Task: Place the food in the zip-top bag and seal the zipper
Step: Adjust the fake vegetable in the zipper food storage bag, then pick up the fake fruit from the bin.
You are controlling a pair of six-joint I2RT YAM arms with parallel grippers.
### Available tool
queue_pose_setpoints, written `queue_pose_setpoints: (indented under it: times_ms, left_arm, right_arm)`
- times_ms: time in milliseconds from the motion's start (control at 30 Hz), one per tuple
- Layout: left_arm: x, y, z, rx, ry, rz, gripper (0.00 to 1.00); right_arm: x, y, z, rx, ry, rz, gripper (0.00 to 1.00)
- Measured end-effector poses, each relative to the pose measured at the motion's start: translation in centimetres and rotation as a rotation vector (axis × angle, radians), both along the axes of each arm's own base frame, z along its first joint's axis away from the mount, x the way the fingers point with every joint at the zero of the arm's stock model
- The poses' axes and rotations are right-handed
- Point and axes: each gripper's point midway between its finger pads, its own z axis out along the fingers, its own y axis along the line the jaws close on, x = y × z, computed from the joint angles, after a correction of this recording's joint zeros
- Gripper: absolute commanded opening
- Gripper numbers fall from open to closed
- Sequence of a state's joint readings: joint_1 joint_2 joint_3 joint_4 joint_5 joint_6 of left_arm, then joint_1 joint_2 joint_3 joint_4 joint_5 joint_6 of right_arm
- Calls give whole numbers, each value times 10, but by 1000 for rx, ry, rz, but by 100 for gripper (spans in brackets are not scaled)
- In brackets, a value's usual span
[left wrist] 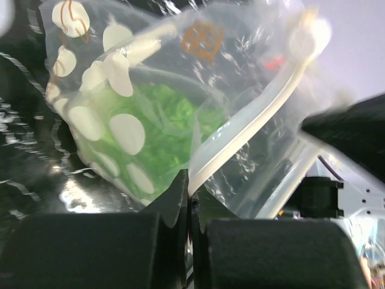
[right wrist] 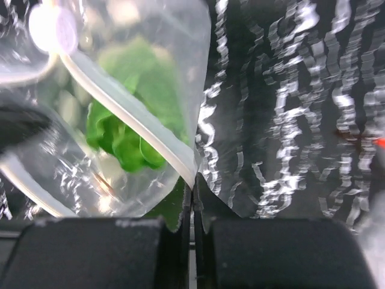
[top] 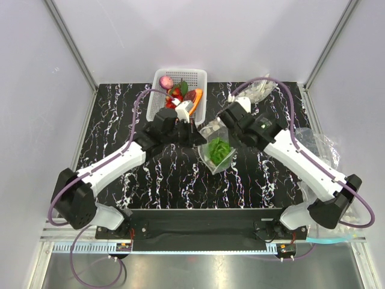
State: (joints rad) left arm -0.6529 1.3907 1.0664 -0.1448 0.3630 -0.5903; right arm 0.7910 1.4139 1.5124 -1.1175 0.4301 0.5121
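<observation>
**Two grippers hold the zip-top bag (top: 215,150) up by its mouth**
The left gripper (left wrist: 189,191) and the right gripper (right wrist: 194,188) each have their jaws pressed tight on the zipper (left wrist: 240,129). The bag hangs between them with the lettuce (right wrist: 129,114) inside. Just beyond the left gripper, a white basket (top: 194,76) holds the pink bulb (top: 168,81) and berries (top: 175,94). Crumpled plastic (top: 260,90) lies beyond the right gripper.

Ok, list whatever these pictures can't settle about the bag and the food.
- Whether the zipper is sealed along its length: both wrist views crop it beyond the left pincer and right pincer; too small in the top view.
- Anything in the bag besides the lettuce: glare and blur in the wrist views.
- The food in the basket: in the top view the left arm covers part of it, and the pieces are too small to count.
</observation>
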Motion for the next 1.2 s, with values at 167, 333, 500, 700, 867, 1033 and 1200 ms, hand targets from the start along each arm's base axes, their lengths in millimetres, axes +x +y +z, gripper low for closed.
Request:
queue_pose_setpoints:
  times_ms: [167,333,500,700,867,1033,1200]
  left_arm:
    - [-21,-33,-11,-23,45,-95,3]
    - [-25,-37,-26,-19,81,-117,35]
    - [-10,-14,-47,43,88,-58,71]
    - [2,18,-58,136,71,1,98]
    - [33,70,-33,158,2,177,99]
    - [82,107,-3,206,-88,342,99]
    - [159,140,14,288,-157,480,99]
  right_arm:
    - [13,-9,45,-51,-71,-25,0]
    - [16,-11,44,-108,-59,-7,0]
    - [23,-3,-9,-201,33,26,0]
    - [28,10,-60,-235,105,60,0]
    - [35,16,-60,-200,60,70,0]
    - [36,17,-47,-165,14,90,0]
    - [38,18,-39,-148,-12,104,0]
